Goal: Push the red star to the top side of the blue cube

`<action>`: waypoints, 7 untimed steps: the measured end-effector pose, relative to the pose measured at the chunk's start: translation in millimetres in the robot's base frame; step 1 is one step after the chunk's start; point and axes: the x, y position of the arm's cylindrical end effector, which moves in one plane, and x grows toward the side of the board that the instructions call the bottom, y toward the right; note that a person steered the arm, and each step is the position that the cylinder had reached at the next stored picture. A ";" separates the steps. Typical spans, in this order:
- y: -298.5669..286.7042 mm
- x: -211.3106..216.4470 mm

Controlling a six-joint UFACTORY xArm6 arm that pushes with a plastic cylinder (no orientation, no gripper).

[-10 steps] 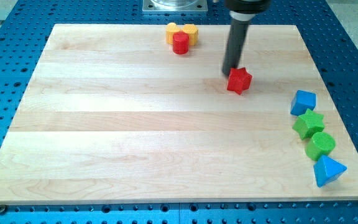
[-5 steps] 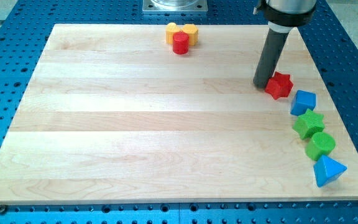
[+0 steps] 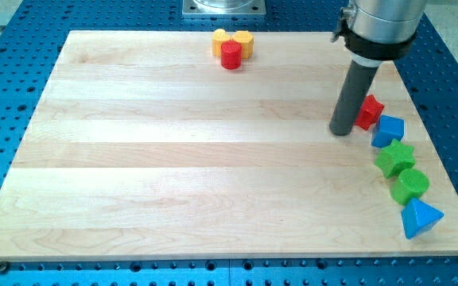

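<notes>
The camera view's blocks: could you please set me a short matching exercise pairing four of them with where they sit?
Things:
1. red star
2. blue cube
3. red cylinder
4. blue pyramid-like block

Places:
A. view's top, beside yellow blocks
B. view's bottom right
C. just right of my tip
D. directly above green star

Pairs: 1-C, 2-D, 3-A, 4-B

Nothing readable turned up here: no lettering, labels, brands or numbers showed on the worktop [image 3: 173,159], on the blocks, or on the rod.
</notes>
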 end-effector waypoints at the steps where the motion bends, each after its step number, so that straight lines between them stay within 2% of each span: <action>1: 16.3 -24.0; 3: 26.4 -38.3; 4: 25.5 -75.4; 5: 53.8 -92.7; 6: 76.6 -93.7; 7: 75.3 -69.3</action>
